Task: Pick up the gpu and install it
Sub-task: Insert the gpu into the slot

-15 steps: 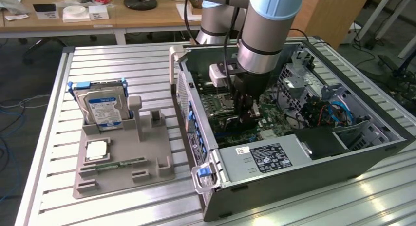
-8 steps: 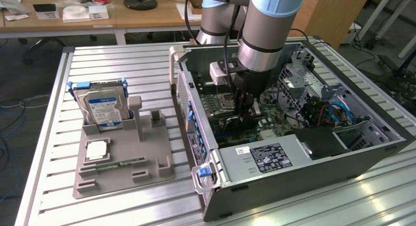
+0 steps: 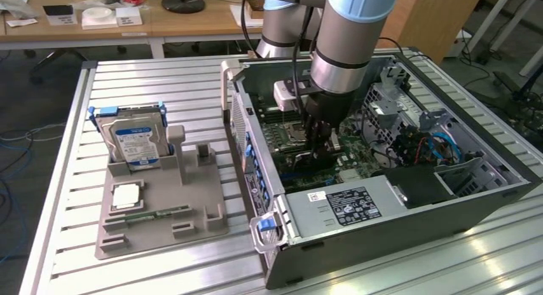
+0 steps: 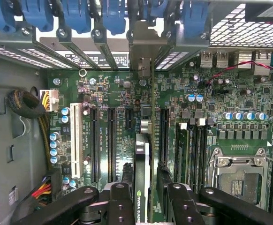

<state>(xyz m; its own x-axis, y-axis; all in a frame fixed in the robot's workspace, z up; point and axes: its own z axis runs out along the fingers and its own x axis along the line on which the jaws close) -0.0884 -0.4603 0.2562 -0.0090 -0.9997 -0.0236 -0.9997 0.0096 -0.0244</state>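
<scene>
The arm reaches down into the open computer case (image 3: 475, 174), which lies on its side on the slatted metal table (image 3: 170, 85). Its gripper (image 4: 145, 194) is part open around the gpu (image 4: 143, 164), which is edge-on between the black fingers (image 4: 122, 206). Seen from the wrist, the card is a thin dark board with a black face bearing pale lettering. A green edge runs along one side, and its pale metal bracket (image 4: 143, 61) meets the rear slot openings beneath the blue latches (image 4: 113, 16). The card stands upright over the green motherboard (image 4: 211, 117), among the long black expansion slots (image 4: 110, 140). On the exterior view's left, a grey holder (image 3: 152, 209) carries a hard drive (image 3: 136, 142).
</scene>
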